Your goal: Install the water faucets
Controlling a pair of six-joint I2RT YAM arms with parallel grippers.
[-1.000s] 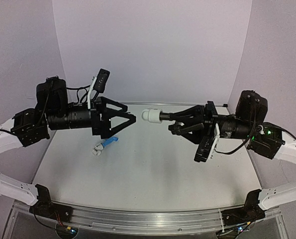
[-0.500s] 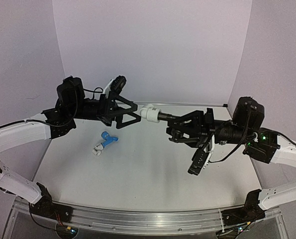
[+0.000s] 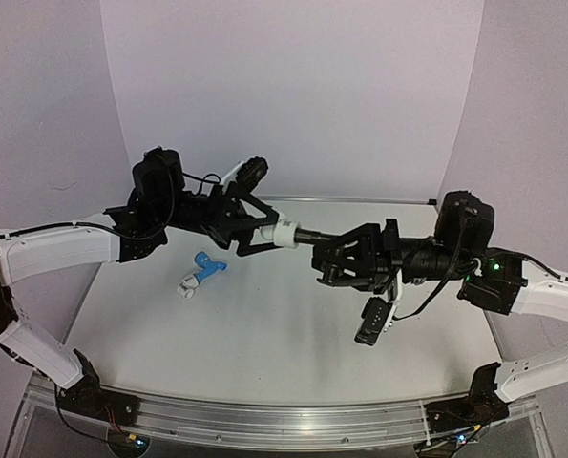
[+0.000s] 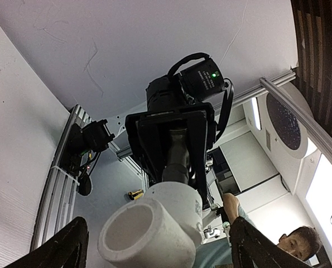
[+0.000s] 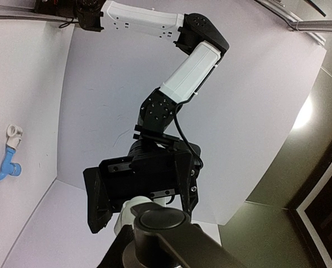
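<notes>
Closing your left hand (image 3: 267, 235), now wide astride the white fitting (image 3: 284, 232), off-centre may skew its smooth plastic bore against the slim grey metal faucet (image 3: 305, 235) joined to it, pinched narrowly by your right hand (image 3: 324, 256). The light blue plastic faucet (image 3: 207, 266) lies on the worktop (image 3: 264, 334) below-left of the fitting.

Grey table (image 3: 264, 329), lilac walls (image 3: 293, 95), metal rail (image 3: 264, 421) along near edge, white pipe fitting (image 3: 284, 232) in mid-air

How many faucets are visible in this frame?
2. The grey faucet is held in the right gripper, mid-air; the blue faucet lies on the table, left side. None seems hidden.
</notes>
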